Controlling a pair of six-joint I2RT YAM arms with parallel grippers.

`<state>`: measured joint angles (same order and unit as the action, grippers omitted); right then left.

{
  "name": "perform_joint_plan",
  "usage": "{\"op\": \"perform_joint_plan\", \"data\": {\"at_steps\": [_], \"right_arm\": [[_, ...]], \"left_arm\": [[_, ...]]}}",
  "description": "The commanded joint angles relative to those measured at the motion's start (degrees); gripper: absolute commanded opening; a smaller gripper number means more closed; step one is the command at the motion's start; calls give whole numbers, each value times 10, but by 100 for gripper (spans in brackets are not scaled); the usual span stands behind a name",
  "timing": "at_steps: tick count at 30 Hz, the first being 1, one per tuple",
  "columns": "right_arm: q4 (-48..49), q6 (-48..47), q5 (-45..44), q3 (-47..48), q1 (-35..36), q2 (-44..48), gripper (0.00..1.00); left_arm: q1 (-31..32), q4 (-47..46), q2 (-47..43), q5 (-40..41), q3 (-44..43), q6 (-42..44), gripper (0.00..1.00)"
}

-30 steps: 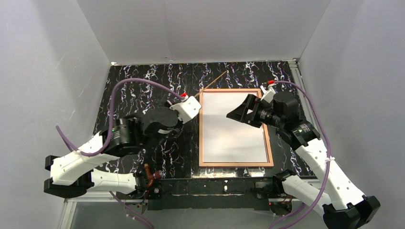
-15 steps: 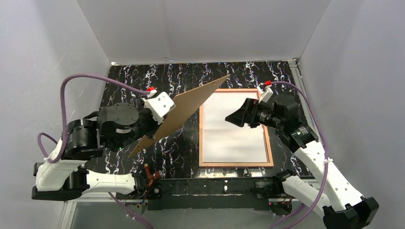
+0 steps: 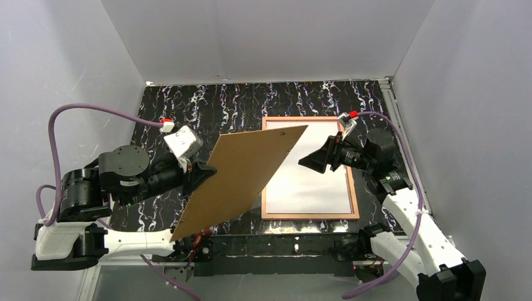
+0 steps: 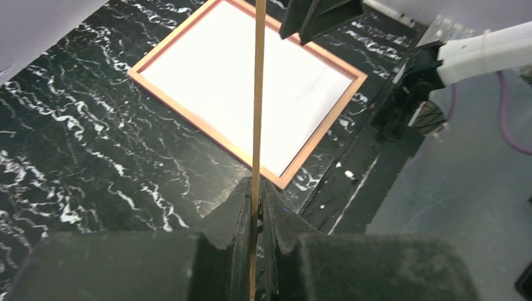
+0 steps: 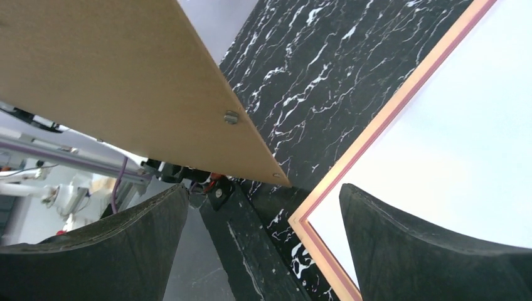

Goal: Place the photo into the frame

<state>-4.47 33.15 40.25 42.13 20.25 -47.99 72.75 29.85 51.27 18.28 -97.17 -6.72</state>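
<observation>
The frame lies flat at the table's right, copper-orange side up. A white sheet fills it; it looks like the photo's white back, and no printed side shows. My left gripper is shut on the plain brown backing board and holds it tilted in the air, overlapping the frame's left edge. In the left wrist view the board is edge-on between my fingers, with the frame beyond. My right gripper is open and empty above the frame's upper right part. Its wrist view shows the board and the frame's rim.
Black marbled table top, with white walls on three sides. A black rail with the arm bases runs along the near edge. Purple cables loop off both arms.
My left gripper has swung left and toward the near edge, carrying the backing board from edge-on beside the frame to broad and tilted in the air. My right gripper has barely moved.
</observation>
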Motion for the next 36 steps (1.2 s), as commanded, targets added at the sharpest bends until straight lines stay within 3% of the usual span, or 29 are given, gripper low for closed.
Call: {"op": "perform_joint_plan", "data": {"at_steps": [1,9,18,27,32,36], "right_arm": [[159,36,107,-46,-24,13,99],[402,123,138,-117,-25,-2,97],[664,251,143,-130,-24,-112,95],[961,446,154,-143,-24,-201,89],[962,461,166,-131,-6,-191,83],[945,467,171,-126,-4,-178,70]], "left_arm": [[-2,-85,-22,-18,14,-46,0],[-2,-118,-29,-23,33,-68,0],[-2,-138,-41,-19,54,-87,0],[-1,-164,-71,15,104,-92,0],[-2,-173,-83,47,129,-78,0],[-2,-187,-102,72,158,-75,0]]}}
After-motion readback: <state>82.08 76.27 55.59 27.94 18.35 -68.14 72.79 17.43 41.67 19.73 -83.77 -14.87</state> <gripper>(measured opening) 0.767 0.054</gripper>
